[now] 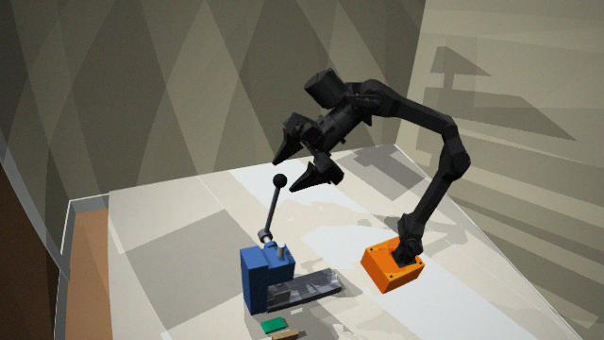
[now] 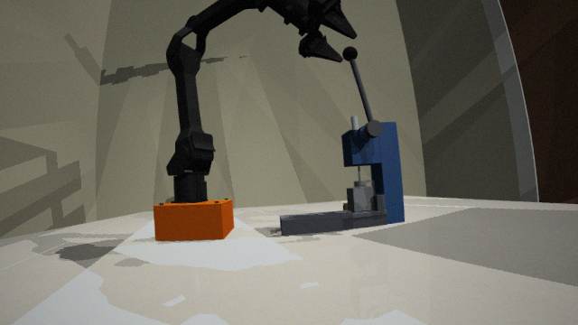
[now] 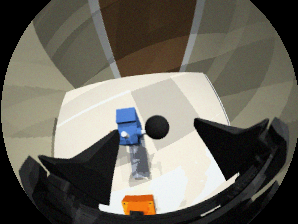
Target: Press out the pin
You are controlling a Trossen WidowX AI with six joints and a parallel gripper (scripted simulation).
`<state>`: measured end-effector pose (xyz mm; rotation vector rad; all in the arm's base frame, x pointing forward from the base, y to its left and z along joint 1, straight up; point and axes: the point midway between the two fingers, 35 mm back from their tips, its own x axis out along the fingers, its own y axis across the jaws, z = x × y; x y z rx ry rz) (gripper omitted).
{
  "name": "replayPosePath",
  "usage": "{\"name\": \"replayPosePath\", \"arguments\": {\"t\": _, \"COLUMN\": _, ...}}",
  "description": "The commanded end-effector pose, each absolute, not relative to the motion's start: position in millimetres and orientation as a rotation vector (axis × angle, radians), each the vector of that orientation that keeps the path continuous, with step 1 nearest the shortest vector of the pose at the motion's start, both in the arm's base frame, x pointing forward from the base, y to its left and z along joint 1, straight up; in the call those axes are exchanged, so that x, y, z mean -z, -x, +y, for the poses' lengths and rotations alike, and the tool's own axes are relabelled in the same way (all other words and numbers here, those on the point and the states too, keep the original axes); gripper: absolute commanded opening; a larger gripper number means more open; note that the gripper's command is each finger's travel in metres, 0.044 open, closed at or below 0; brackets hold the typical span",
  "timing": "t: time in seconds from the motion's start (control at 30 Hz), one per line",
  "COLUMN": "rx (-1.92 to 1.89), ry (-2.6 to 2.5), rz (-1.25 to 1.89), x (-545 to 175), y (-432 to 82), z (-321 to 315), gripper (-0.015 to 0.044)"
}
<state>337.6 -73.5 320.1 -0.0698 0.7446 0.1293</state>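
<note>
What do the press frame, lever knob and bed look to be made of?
Frame: probably painted metal, satin blue, with even colour on flat faces. Knob: likely black plastic, matte, showing hardly any highlight. Bed: bare grey metal, perhaps steel, judging by the bright patches on top.

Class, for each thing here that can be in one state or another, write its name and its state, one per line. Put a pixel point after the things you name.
Gripper (image 1: 282,178) (image 2: 349,49) (image 3: 157,127): open, holding nothing, close by the knob.
Lever (image 1: 272,208) (image 2: 361,90): up, knob (image 1: 279,180) (image 2: 349,53) (image 3: 157,127) at its top.
Block (image 2: 357,199): on the press bed (image 1: 313,289) (image 2: 316,223) (image 3: 140,162), below the punch.
Green piece (image 1: 274,325): lying flat beside the press (image 1: 255,283) (image 2: 394,176) (image 3: 127,116).
Pin: cannot tell whether pressed out.
</note>
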Motion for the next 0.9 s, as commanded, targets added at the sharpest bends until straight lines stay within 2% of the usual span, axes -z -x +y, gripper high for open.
{"name": "replayPosePath", "arguments": {"t": 0.0, "rx": -0.127, "ry": 0.063, "rz": 0.758, "x": -311, "y": -343, "z": -74, "gripper": 0.044}}
{"name": "replayPosePath", "arguments": {"t": 0.7, "rx": -0.127, "ry": 0.062, "rz": 0.756, "x": -289, "y": -365, "z": -70, "gripper": 0.044}}
{"name": "replayPosePath", "arguments": {"t": 0.87, "rx": -0.127, "ry": 0.062, "rz": 0.756, "x": -289, "y": -365, "z": -70, "gripper": 0.0309}}
